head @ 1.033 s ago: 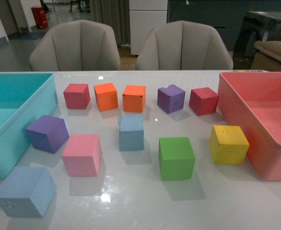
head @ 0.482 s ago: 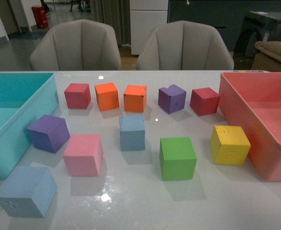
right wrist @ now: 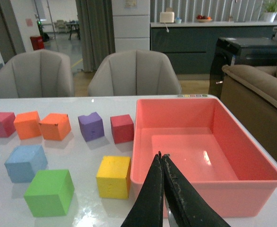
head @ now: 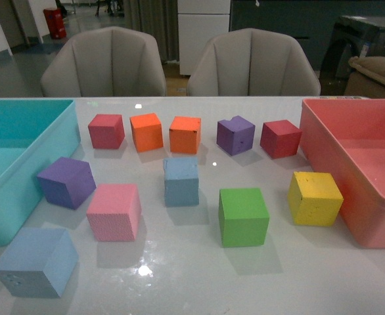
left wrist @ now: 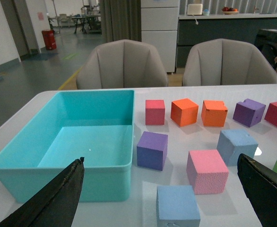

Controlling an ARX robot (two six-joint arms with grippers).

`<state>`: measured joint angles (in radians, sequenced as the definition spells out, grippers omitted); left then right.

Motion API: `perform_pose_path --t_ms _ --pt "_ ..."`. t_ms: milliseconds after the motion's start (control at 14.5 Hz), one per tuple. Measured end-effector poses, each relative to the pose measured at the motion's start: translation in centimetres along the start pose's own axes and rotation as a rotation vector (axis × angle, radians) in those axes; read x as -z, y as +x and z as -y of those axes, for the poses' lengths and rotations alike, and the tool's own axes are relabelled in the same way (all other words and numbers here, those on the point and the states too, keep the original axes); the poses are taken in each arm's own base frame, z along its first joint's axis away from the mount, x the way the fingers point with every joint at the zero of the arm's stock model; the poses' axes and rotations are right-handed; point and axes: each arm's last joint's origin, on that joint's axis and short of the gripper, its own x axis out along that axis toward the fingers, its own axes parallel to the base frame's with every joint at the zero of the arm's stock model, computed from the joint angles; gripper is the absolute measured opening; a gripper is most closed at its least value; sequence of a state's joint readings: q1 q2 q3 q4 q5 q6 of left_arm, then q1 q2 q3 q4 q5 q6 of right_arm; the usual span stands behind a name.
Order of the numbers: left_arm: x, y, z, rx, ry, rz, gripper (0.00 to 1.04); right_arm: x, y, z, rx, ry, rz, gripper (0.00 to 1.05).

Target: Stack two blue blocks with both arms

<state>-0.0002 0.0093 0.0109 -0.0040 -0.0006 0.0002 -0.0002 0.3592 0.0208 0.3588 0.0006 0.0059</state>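
Observation:
Two pale blue blocks lie apart on the white table. One blue block (head: 181, 181) sits mid-table; it also shows in the left wrist view (left wrist: 237, 146) and the right wrist view (right wrist: 25, 162). The other blue block (head: 35, 262), with small dents, sits at the near left; it also shows in the left wrist view (left wrist: 177, 205). Neither arm shows in the front view. My left gripper (left wrist: 162, 163) is open and empty, held up and back from the near blue block. My right gripper (right wrist: 160, 155) is shut and empty, near the pink bin's front wall.
A teal bin (head: 22, 164) stands at the left, a pink bin (head: 350, 170) at the right. Red, orange, purple, pink (head: 114, 211), green (head: 243, 216) and yellow (head: 314, 197) cubes lie around the blue ones. Two chairs stand behind the table.
The front view has shifted very slightly; the blocks have not moved on the table.

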Motion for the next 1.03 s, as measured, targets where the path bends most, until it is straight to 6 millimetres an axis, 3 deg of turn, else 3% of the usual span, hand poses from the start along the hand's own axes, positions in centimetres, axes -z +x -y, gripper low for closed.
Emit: perform_pose_path --t_ms 620,1033 --pt "0.0 0.0 0.0 -0.001 0.0 0.0 0.98 0.7 -2.3 0.0 -0.001 0.0 -0.021 0.02" --pt "0.0 0.0 0.0 0.0 0.0 0.001 0.98 0.6 -2.3 0.0 -0.001 0.0 -0.016 0.02"
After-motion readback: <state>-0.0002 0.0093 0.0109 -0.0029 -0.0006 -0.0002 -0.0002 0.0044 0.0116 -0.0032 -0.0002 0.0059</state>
